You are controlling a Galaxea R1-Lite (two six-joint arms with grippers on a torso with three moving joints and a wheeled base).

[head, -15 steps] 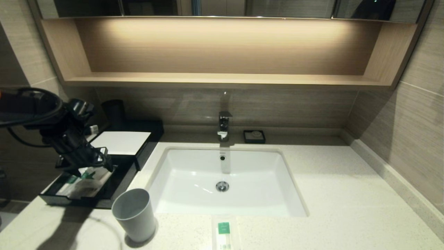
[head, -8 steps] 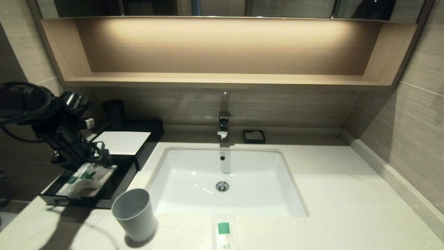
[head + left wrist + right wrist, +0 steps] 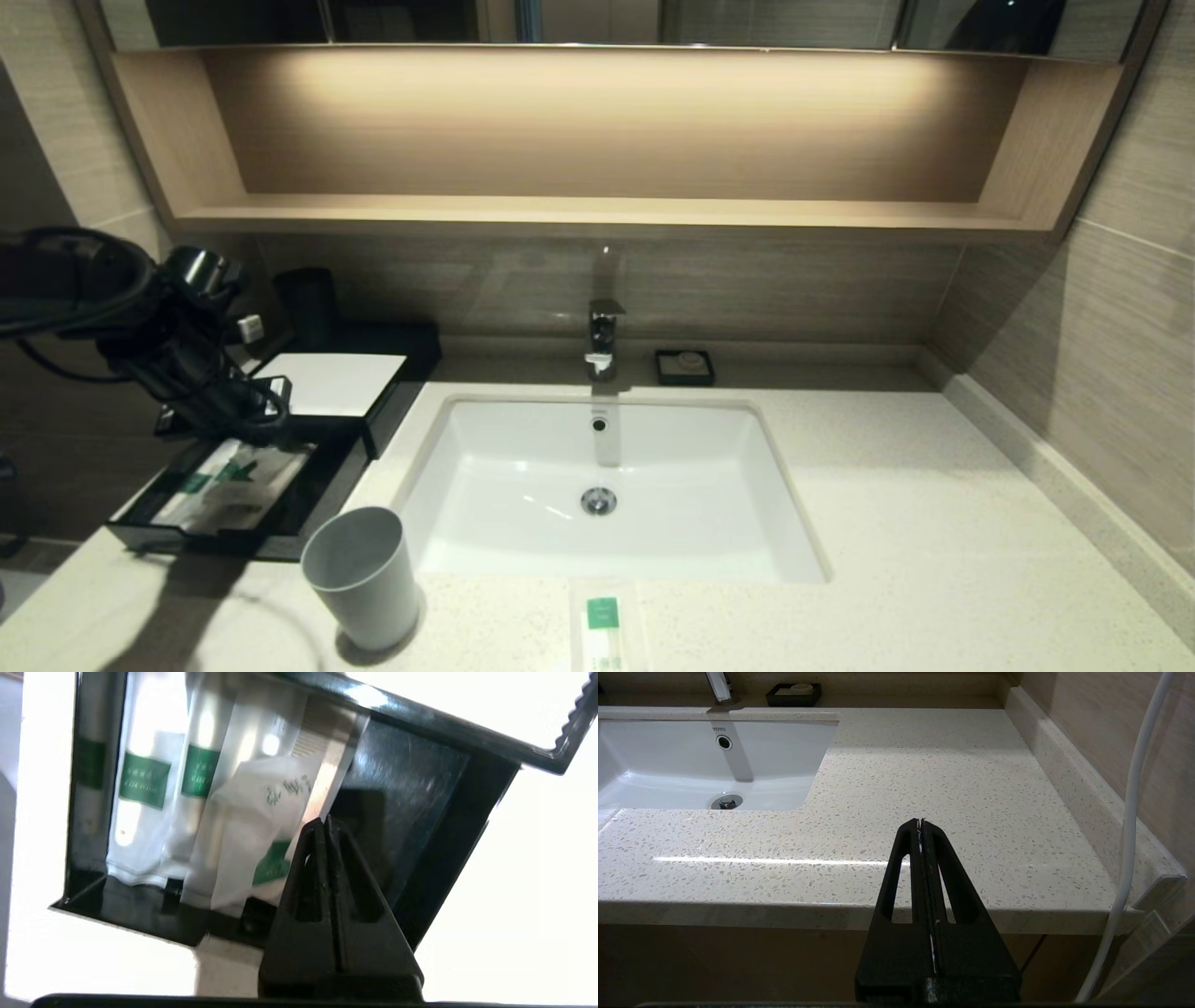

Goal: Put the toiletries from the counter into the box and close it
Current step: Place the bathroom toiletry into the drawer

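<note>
The black box [image 3: 329, 485] stands open on the left of the counter [image 3: 887, 523], its white top panel [image 3: 327, 383] behind the open part. Several whitish sachets with green labels [image 3: 233, 478] lie inside it; they also show in the left wrist view [image 3: 252, 826]. One more sachet [image 3: 605, 627] lies on the counter's front edge, before the sink [image 3: 523, 467]. My left gripper [image 3: 271, 415] hangs shut and empty just above the box's far end, its tips [image 3: 324, 821] over the sachets. My right gripper [image 3: 920, 822] is shut, low before the counter's front edge, out of the head view.
A grey plastic cup [image 3: 359, 574] stands upright on the counter just in front of the box. A tap [image 3: 602, 341] and a small black soap dish [image 3: 684, 367] sit behind the sink. A dark cup [image 3: 308, 303] stands behind the box. A white cable [image 3: 1129, 835] hangs beside my right gripper.
My left gripper has closed over the box and barely moved. The sachet it was over now lies in the box. The right arm has not moved.
</note>
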